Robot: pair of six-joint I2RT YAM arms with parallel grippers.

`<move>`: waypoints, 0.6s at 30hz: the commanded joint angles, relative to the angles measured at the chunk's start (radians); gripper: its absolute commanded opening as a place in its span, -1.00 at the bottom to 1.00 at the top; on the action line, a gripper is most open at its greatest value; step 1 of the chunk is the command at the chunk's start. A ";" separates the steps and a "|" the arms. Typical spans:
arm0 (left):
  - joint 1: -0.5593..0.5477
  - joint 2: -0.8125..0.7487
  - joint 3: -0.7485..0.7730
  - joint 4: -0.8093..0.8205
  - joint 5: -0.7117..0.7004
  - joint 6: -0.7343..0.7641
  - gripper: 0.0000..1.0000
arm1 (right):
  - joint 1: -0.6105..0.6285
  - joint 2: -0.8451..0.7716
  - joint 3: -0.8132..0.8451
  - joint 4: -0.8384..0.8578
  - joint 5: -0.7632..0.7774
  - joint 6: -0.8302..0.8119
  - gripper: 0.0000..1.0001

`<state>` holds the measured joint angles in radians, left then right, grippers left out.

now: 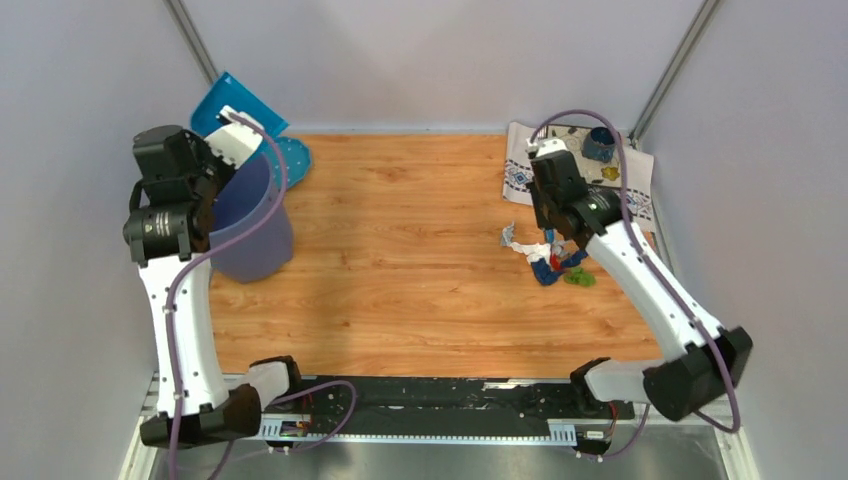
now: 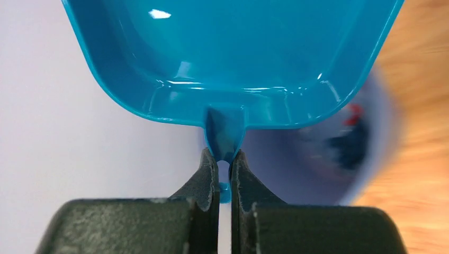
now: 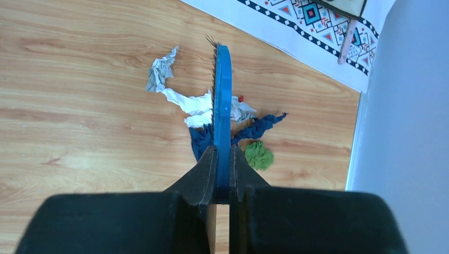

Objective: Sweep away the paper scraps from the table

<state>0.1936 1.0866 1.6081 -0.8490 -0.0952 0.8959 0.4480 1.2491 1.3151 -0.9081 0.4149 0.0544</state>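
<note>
Right tool (image 3: 222,154): I am clamping it on the brush (image 3: 222,95), the jaws nearly meeting on either side of the thin blue blade.
Left tool (image 2: 225,165): I am pinching it shut on the narrow handle tab of the dustpan (image 2: 233,53), whose hollow is facing the wrist camera.
Scraps (image 1: 548,262): they are lying in one loose clump on the right part of the counter (image 1: 400,250), just short of the cloth (image 3: 296,26) in the far right corner.
Brush over scraps: the brush is hanging right above the clump. From the wrist, the white pieces are showing to its left, with the green one and a dark blue strip to its right.
Brush axis: the blade is pointing straight away from the right tool, edge-on to the camera, with bristles showing at the far tip.
Dustpan place: I am holding it up at the far left, by the bin (image 1: 250,230) and well apart from the clump.
Bin contents: blurred red and dark shapes are showing inside it; I cannot tell what they are.
Nearer arm: the right one, since it is already over the clump.
Next move, as I am judging it: the clump needs pushing left across the bare wood, so the dustpan must come down to the counter with its mouth facing right.
Risk: the pieces on the brush's right side may be getting left behind by a leftward stroke.
</note>
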 commanded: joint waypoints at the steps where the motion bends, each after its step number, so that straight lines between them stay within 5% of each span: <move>1: -0.065 0.042 0.029 -0.237 0.320 -0.320 -1.00 | -0.002 0.165 0.104 0.066 -0.004 -0.122 -1.00; 9: -0.368 0.045 -0.282 -0.239 0.262 -0.356 -1.00 | 0.056 0.426 0.193 -0.014 0.036 -0.108 -1.00; 18: -0.385 0.099 -0.607 -0.208 0.261 -0.249 -1.00 | 0.211 0.380 0.056 0.086 -0.217 -0.083 -1.00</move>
<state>-0.1894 1.1828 1.1023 -1.0698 0.1570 0.5915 0.6121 1.7142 1.4414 -0.8696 0.3122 -0.0349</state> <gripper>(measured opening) 0.044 0.068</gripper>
